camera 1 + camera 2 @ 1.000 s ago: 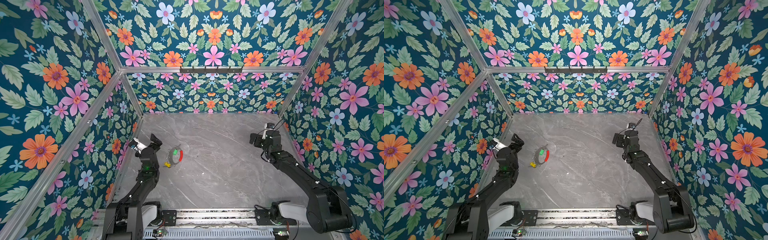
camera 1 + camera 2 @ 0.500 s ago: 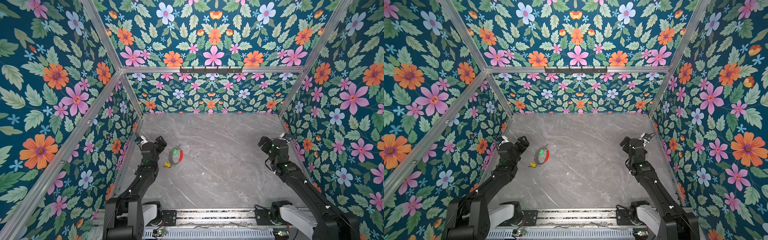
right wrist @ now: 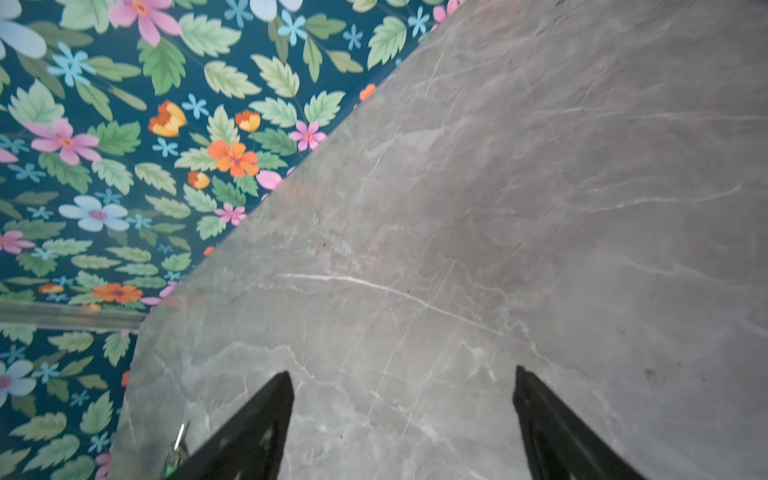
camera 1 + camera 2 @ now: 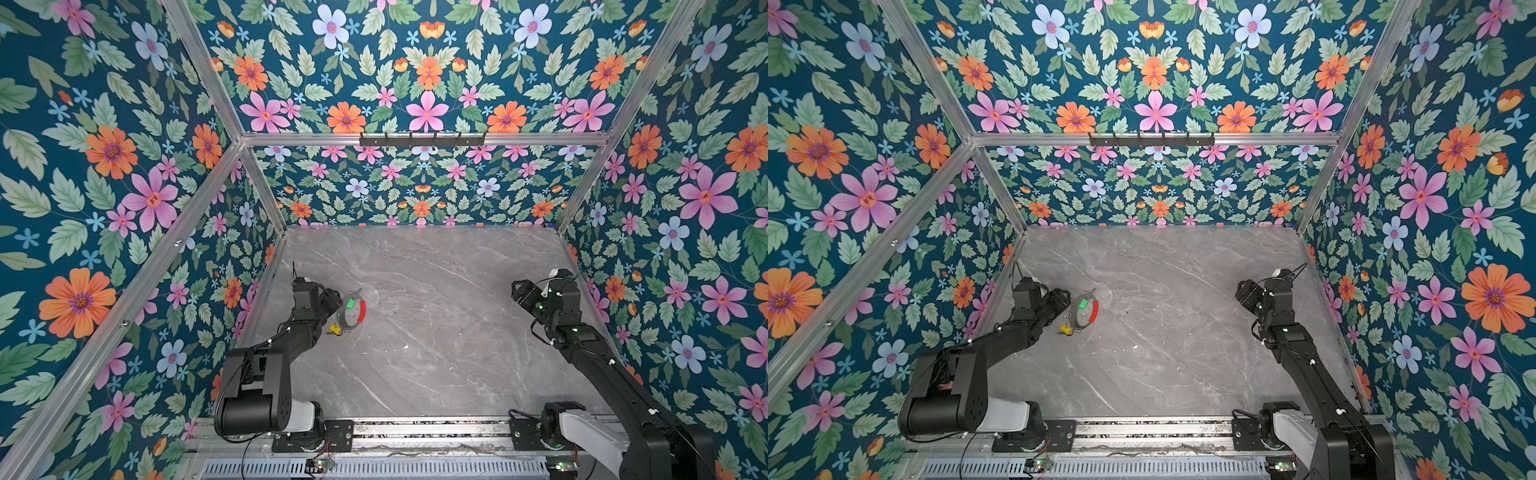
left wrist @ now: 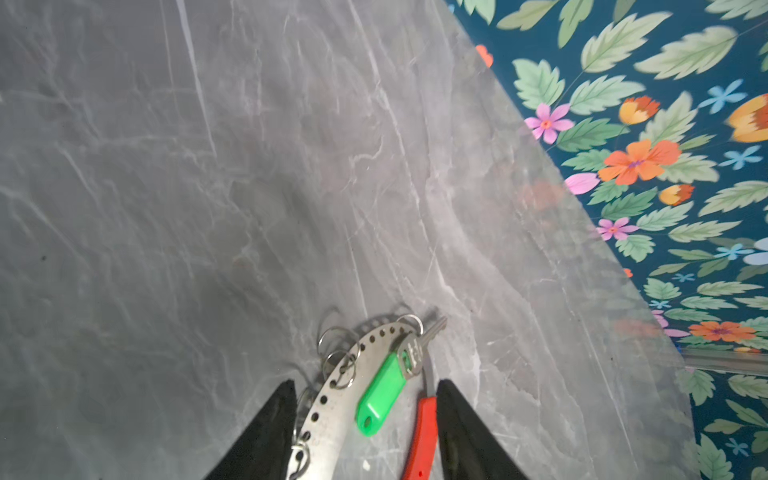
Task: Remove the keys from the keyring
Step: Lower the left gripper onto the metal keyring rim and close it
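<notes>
Left gripper (image 5: pixel 365 380): above and beside the stiff, slick keyring (image 5: pixel 332 407), jaws parted, not gripping yet; red sleeve (image 5: pixel 422 432) probably offering surest hold.

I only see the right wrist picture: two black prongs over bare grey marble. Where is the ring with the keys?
Observer: The keyring lies on the left part of the table, at the left hand.
Visitor: Is that hand holding it?
Observer: Its wrist view shows the keyring beyond its two fingers; they are still above it, not holding it.
Visitor: And the keys?
Observer: A key with a green tag lies within the keyring; a yellow tag lies just outside its near rim.
</notes>
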You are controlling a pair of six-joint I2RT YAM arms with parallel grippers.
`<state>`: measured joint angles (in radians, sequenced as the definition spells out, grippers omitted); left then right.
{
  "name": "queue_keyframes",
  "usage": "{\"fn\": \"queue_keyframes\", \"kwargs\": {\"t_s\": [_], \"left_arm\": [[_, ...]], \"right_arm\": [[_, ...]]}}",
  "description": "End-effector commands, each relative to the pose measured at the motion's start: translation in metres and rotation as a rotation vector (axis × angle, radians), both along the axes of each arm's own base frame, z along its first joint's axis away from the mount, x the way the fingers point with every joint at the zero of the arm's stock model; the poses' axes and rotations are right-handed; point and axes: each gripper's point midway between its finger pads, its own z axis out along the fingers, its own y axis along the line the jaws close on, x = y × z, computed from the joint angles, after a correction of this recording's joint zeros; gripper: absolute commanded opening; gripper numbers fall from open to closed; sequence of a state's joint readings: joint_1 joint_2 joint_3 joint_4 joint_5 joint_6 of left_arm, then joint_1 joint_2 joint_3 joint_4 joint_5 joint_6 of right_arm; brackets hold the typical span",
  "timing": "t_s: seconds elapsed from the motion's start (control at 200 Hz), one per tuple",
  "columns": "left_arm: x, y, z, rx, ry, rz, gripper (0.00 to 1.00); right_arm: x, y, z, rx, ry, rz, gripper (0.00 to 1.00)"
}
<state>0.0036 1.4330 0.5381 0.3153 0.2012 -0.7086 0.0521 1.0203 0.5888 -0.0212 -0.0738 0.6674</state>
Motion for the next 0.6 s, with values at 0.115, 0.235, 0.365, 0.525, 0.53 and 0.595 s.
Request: {"fn": "queue_keyframes", "kwargs": {"t_s": [0.115,0.235,0.365,0.525,0.53,0.595], "left_arm": [[0.001,-0.003,-0.015,-0.025,0.039,-0.006,0.44],[-0.001,-0.001,-0.023,-0.011,0.060,0.000,0.34],[-0.002,-0.002,-0.029,-0.008,0.073,-0.007,0.23],[-0.007,-0.002,-0.037,-0.005,0.097,-0.015,0.31],[-0.007,-0.002,-0.037,-0.005,0.097,-0.015,0.31],[-0.009,-0.003,-0.039,-0.005,0.097,-0.018,0.32]], "right_arm": [[-0.001,0.024,0.002,0.015,-0.010,0.131,0.81],[-0.001,0.026,0.000,0.019,-0.007,0.132,0.81],[-0.001,0.025,-0.003,0.015,0.000,0.128,0.81],[0.001,0.024,0.000,0.010,-0.005,0.125,0.81],[0.001,0.024,0.000,0.010,-0.006,0.125,0.81],[0.001,0.024,-0.002,0.011,0.001,0.123,0.81]]}}
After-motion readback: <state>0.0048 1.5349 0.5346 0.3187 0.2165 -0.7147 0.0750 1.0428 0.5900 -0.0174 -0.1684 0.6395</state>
